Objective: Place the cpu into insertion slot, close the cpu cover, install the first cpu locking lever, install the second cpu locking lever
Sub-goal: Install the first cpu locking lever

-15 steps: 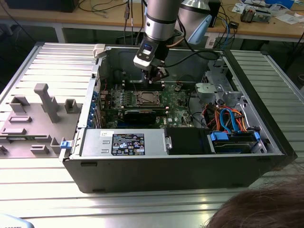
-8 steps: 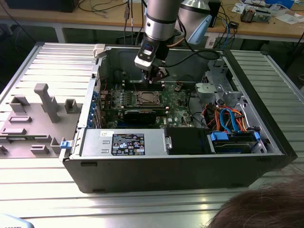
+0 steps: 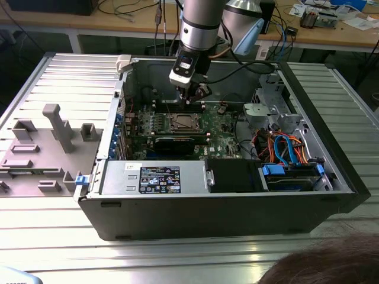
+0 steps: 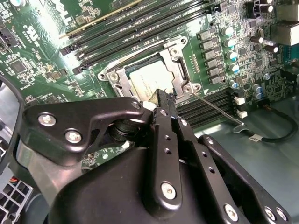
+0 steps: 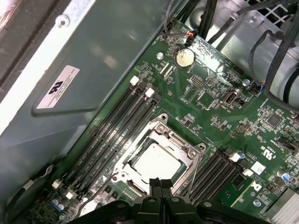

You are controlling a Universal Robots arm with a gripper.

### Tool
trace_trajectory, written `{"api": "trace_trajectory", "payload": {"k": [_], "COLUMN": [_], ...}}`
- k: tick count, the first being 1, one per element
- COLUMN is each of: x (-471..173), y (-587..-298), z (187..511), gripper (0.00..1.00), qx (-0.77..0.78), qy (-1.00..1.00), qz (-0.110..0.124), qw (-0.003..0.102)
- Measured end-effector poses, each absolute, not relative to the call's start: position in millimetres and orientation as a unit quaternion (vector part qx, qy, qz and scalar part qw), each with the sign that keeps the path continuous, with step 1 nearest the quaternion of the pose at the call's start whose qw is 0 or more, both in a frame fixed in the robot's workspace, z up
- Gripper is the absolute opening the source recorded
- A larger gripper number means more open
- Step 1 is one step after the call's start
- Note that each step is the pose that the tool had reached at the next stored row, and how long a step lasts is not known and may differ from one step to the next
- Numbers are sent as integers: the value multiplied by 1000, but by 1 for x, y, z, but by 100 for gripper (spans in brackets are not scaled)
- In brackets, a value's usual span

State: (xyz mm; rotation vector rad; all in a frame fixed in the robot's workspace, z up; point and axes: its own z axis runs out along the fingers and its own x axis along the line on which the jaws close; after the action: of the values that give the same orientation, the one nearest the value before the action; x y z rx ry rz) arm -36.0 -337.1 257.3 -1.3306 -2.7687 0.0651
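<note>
The black two-finger gripper [image 5: 160, 183] hangs with its jaws pressed together, pinching nothing. Just below the jaw tips, the small square silvery-grey cpu [image 5: 156, 161] lies in the pale-rimmed square insertion slot [image 5: 162, 119]. The thin silvery metal cpu cover [image 5: 187, 158] lies flat around the chip. To one side of the jaws, a thin steel locking lever [image 4: 217, 108] juts out over the green circuit board [image 5: 210, 98].

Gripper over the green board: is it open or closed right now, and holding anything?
Gripper: shut, fingers pressed together with nothing between them, tips by the edge of the cpu cover.
</note>
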Motion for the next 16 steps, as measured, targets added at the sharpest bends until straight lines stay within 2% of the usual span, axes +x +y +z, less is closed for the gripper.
{"api": "trace_trajectory", "payload": {"k": [16], "x": [-36], "y": [-337], "z": [257], "gripper": [11], "qx": [-398], "qy": [-916], "qz": [22], "qw": [34]}}
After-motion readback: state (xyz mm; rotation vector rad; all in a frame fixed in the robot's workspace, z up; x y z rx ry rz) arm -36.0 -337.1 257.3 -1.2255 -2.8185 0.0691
